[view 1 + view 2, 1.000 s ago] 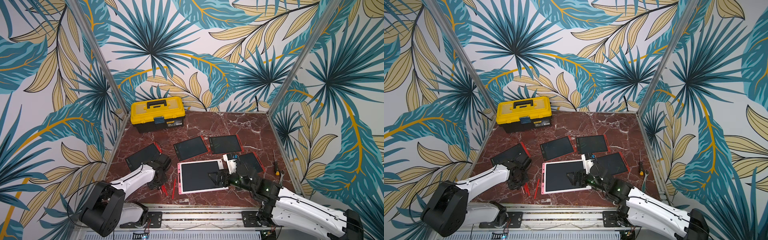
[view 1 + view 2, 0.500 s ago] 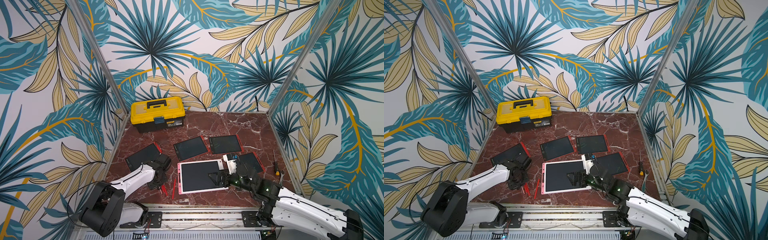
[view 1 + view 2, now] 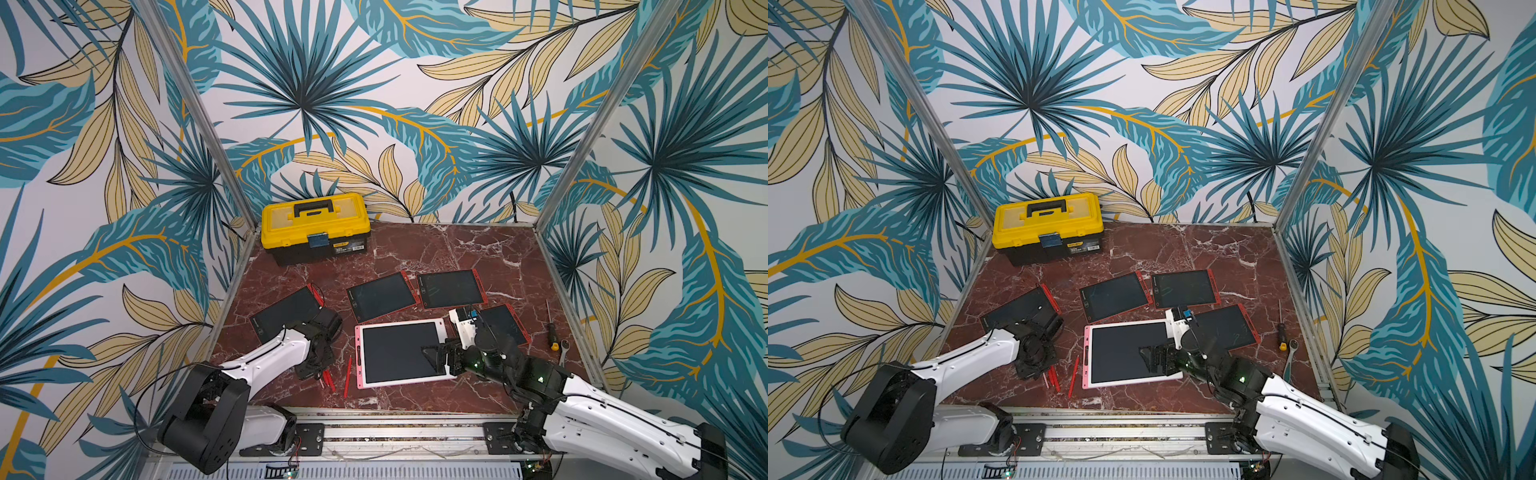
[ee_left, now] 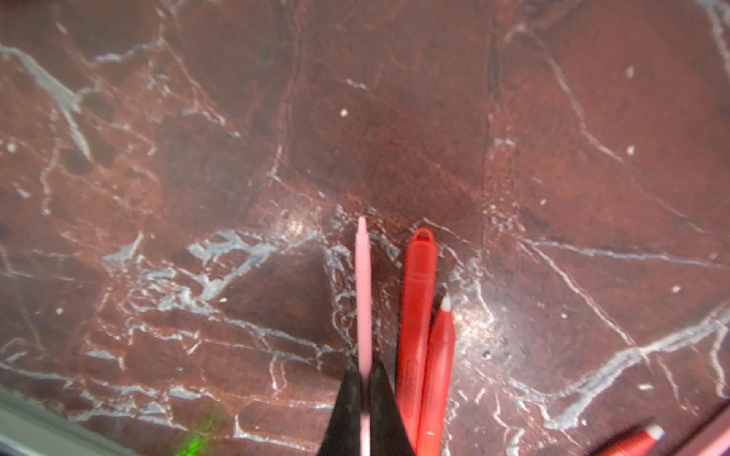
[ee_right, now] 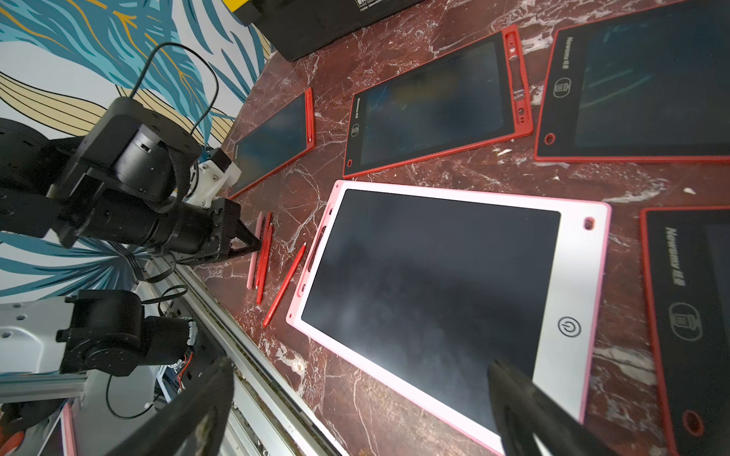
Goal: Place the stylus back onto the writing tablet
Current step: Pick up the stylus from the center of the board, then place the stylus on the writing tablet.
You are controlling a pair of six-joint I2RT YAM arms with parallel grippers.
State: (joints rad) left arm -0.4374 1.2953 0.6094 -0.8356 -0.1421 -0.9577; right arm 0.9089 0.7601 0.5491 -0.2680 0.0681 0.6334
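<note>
Firstly, left gripper point(image 4: 365, 377): black fingertips pinched tight on the slim pale-pink plastic stylus point(image 4: 363, 292), which runs out between them.
Stylus look: thin and straight, tapering to a fine point at its far end; it is paler and narrower than its neighbours.
Stylus place: low over the dark red marble tabletop point(image 3: 457, 249), left of the writing tablet and apart from it. Whether it is lifted clear of the stone cannot be told.
Neighbours: two bright red plastic styluses point(image 4: 418, 308) lie just beside it, one with a loop end and one with a white tip. A third red stylus point(image 5: 285, 284) lies alone between them and the tablet.
Writing tablet: a large pink-and-white framed writing tablet point(image 3: 390, 353) with a dark blank screen, flat on the tabletop.
Right gripper point(image 5: 359, 365): jaws spread wide, holding nothing, poised above the tablet's right part.
Further out: four red-framed dark tablets point(image 3: 380, 297) behind and beside it; a yellow-and-black plastic toolbox point(image 3: 316, 226) at the back left.
</note>
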